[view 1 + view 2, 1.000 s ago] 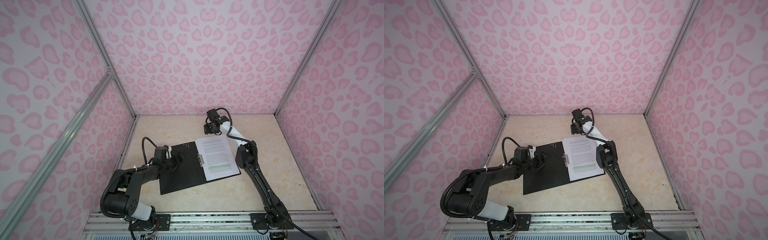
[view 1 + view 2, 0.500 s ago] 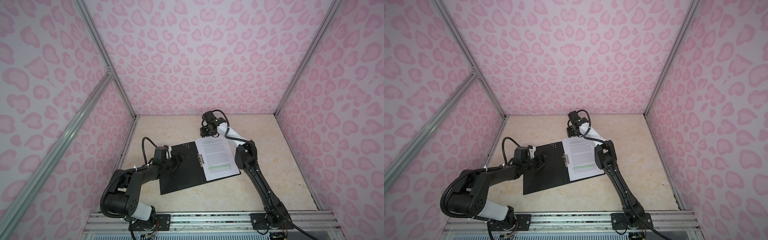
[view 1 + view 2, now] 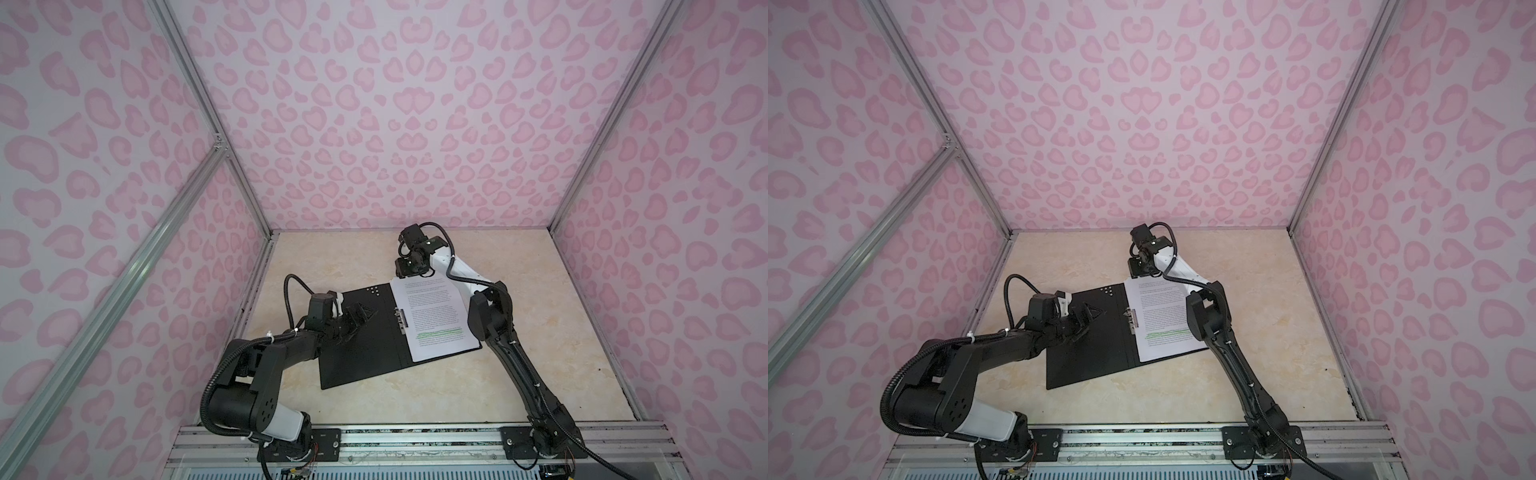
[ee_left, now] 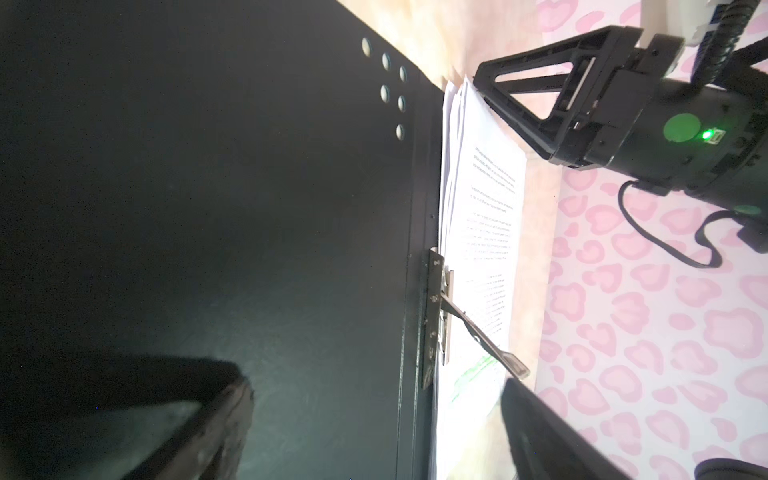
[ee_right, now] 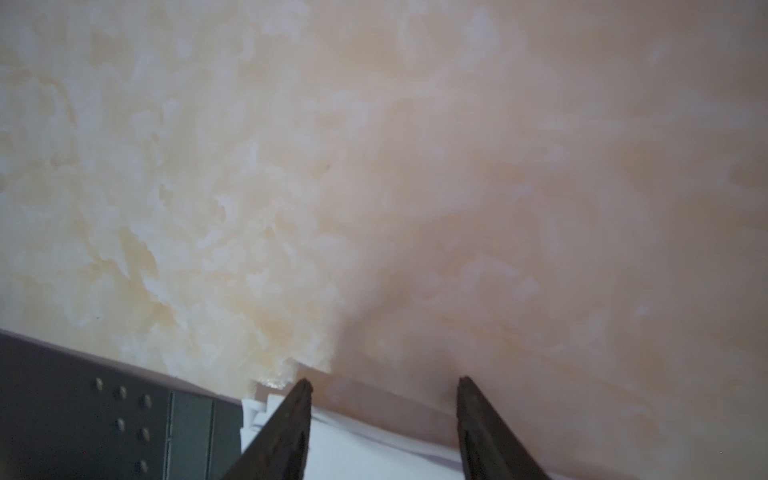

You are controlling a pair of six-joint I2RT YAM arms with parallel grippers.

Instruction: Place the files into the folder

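Jaws are standing open, empty: below right gripper [image 5: 382, 380], edge of white printed paper sheets [image 3: 436, 316] lying in the open black folder [image 3: 357, 353]; below left gripper [image 3: 355, 322], its bare cover; metal clip [image 3: 400, 320] between.

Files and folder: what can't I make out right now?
- Files: print too small in both top views, glared out in the left wrist view; sheet count unclear.
- Files' right edge: behind the right arm in both top views.
- Folder outside: face down, hidden in every view.
- Left gripper: black against black folder in both top views; contact unclear.
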